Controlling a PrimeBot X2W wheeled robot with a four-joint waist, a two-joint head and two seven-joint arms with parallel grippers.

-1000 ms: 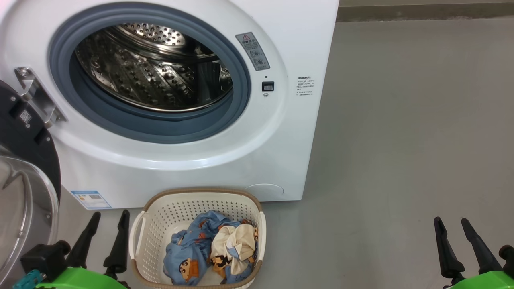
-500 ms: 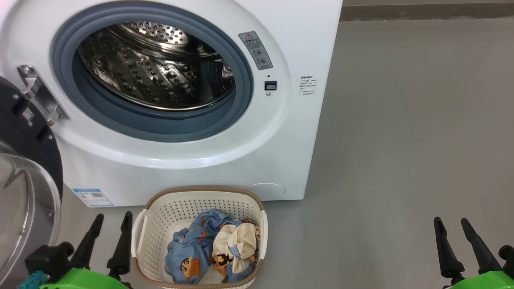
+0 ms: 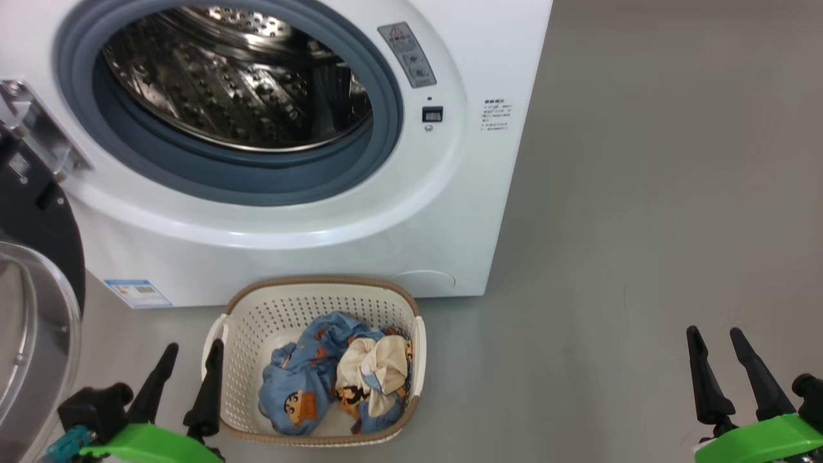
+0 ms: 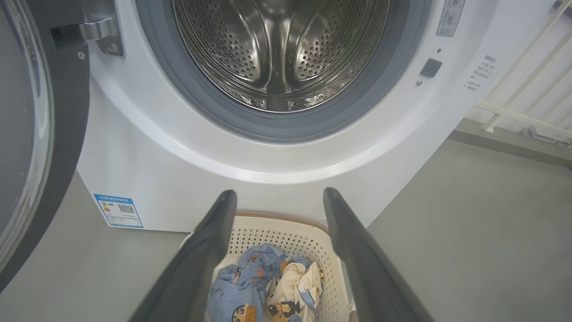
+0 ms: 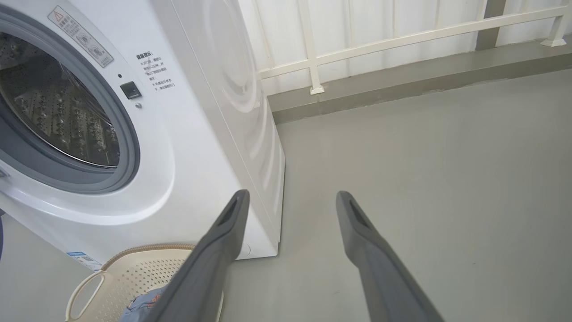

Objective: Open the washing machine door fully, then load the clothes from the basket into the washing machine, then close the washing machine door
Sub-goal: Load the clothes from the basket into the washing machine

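Ahead of both grippers: one washing machine [image 3: 308, 244], mouth facing them, steel drum [image 3: 238, 83] open, its axis running straight away from the fingers. Grey-blue rubber ring [image 3: 257, 180] round the mouth. One blue label [image 3: 137, 292] at the lower left corner of the front.

Washing machine door [image 3: 38, 218]: one, swung wide on its hinge to the left of the left gripper [image 3: 195, 347], inner face turned rightward, clear glass bowl bulging out.

Basket [image 3: 321, 281]: one, on the grey floor [image 3: 643, 225] close to the foot of the machine, just right of the left gripper and well left of the right gripper [image 3: 713, 333]. Mouth up, two handles, one on each side. Long axis not clear from this angle.

Clothes: two garments, both in the basket, crumpled together. Light blue piece [image 3: 296, 386] lies nearer the left gripper. Cream piece [image 3: 376, 370] lies on the far side, partly on top of the blue.

Left gripper: low, two fingers pointing forward at the machine, spread wide, nothing held. Inner finger overlaps the basket's near handle in the head view; contact cannot be told. From the left wrist, the basket and clothes show between the fingers.

Right gripper: low over bare floor, two fingers forward, spread wide, nothing held. One white railing [image 5: 402, 40] beyond it.
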